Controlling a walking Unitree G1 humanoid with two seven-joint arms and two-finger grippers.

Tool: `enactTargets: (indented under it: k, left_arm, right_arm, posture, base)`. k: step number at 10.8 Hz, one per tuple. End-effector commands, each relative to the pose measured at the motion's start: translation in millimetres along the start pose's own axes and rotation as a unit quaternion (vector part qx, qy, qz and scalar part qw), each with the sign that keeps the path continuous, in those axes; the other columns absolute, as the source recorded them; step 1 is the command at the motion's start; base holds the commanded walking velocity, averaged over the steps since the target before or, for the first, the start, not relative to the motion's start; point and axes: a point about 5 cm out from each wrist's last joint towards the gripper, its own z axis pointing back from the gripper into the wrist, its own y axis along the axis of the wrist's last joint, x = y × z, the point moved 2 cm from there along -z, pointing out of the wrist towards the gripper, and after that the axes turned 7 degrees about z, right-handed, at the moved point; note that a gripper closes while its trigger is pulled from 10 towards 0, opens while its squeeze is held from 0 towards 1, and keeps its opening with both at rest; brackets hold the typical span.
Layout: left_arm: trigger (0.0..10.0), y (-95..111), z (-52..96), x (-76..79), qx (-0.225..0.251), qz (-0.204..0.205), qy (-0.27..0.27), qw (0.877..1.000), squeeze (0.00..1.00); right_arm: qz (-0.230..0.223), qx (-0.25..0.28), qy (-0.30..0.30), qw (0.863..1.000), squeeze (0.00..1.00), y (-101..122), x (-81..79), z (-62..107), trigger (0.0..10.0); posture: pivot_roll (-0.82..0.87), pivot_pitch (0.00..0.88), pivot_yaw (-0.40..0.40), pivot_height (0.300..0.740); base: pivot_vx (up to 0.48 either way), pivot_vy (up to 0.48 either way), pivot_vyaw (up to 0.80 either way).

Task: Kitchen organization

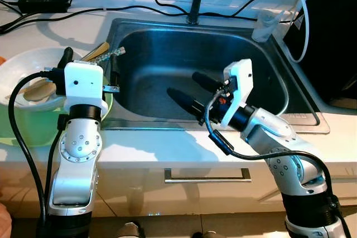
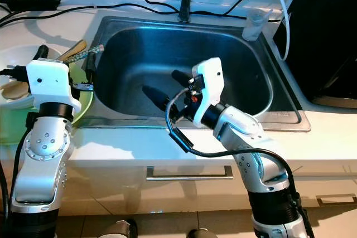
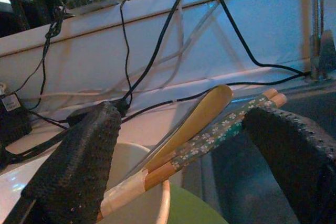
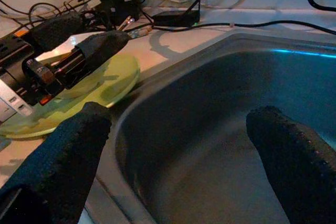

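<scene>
The left gripper hangs over the white bowl at the left edge of the sink, its fingers spread on both sides of the chopsticks and wooden spoon, not touching them. These lean out of the bowl toward the sink. The bowl sits on a green plate. The right gripper hangs over the sink, fingers spread and holding nothing

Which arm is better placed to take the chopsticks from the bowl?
Left. The left gripper is open around the chopsticks at the bowl; the right gripper hangs open over the sink.
</scene>
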Motion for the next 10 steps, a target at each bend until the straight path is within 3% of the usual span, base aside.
enactTargets:
  k: [1, 2, 3, 4, 5, 6, 8, 9, 10]
  left_arm:
    - [10.0, -8.0, -0.1, 1.3, -0.022, -0.002, -0.002, 1.000, 0.57]
    - [10.0, -10.1, -0.5, 2.6, -0.028, -0.003, -0.003, 1.000, 0.12]
    - [10.0, -11.3, -0.1, 3.0, -0.032, -0.002, -0.003, 0.999, 0.00]
    - [10.0, -12.1, 0.2, 3.6, -0.033, 0.001, -0.004, 0.999, 0.00]
    - [9.1, -11.4, -0.2, 3.4, -0.033, 0.003, -0.004, 0.999, 0.00]
    - [0.0, -10.0, -0.4, 4.0, -0.031, 0.007, -0.008, 0.999, 0.00]
    - [0.0, -8.2, -0.6, 3.8, -0.029, 0.008, -0.005, 1.000, 0.00]
    - [2.1, -5.4, -1.8, 2.9, -0.024, 0.007, -0.001, 1.000, 0.00]
    - [2.4, -3.2, -2.8, 2.1, -0.020, 0.005, 0.002, 1.000, 0.00]
  right_arm:
    - [0.006, 0.000, 0.011, 1.000, 0.00, 3.7, -2.3, 2.9, 10.0]
    - [0.011, -0.003, 0.012, 1.000, 0.00, 3.6, -1.9, 3.4, 10.0]
    - [0.014, -0.005, 0.014, 1.000, 0.00, 3.5, -2.3, 3.3, 10.0]
    - [0.017, -0.006, 0.016, 1.000, 0.00, 3.1, -2.7, 3.3, 10.0]
    - [0.018, -0.006, 0.017, 1.000, 0.00, 3.4, -2.9, 2.9, 10.0]
    - [0.020, -0.005, 0.016, 1.000, 0.00, 4.0, -2.5, 2.3, 10.0]
    - [0.023, -0.004, 0.015, 1.000, 0.00, 4.6, -2.2, 1.6, 10.0]
    - [0.025, -0.002, 0.014, 1.000, 0.00, 5.1, -1.8, 1.1, 10.0]
    - [0.026, -0.001, 0.012, 1.000, 0.00, 5.5, -1.2, 0.6, 10.0]
  posture:
    - [0.00, 0.130, -0.105, 0.740]
    - [0.00, 0.130, -0.107, 0.740]
    - [0.00, 0.129, -0.109, 0.740]
    - [0.00, 0.127, -0.112, 0.740]
    - [0.00, 0.125, -0.114, 0.740]
    - [0.00, 0.124, -0.116, 0.740]
    - [0.00, 0.122, -0.118, 0.740]
    - [0.00, 0.121, -0.118, 0.740]
    - [0.00, 0.121, -0.118, 0.740]
  base:
    - [0.000, 0.000, 0.00]
    - [0.000, 0.000, 0.00]
    - [0.000, 0.000, 0.00]
    - [0.000, 0.000, 0.00]
    - [0.000, 0.000, 0.00]
    - [0.000, 0.000, 0.00]
    - [0.000, 0.000, 0.00]
    - [0.000, 0.000, 0.00]
    - [0.000, 0.000, 0.00]
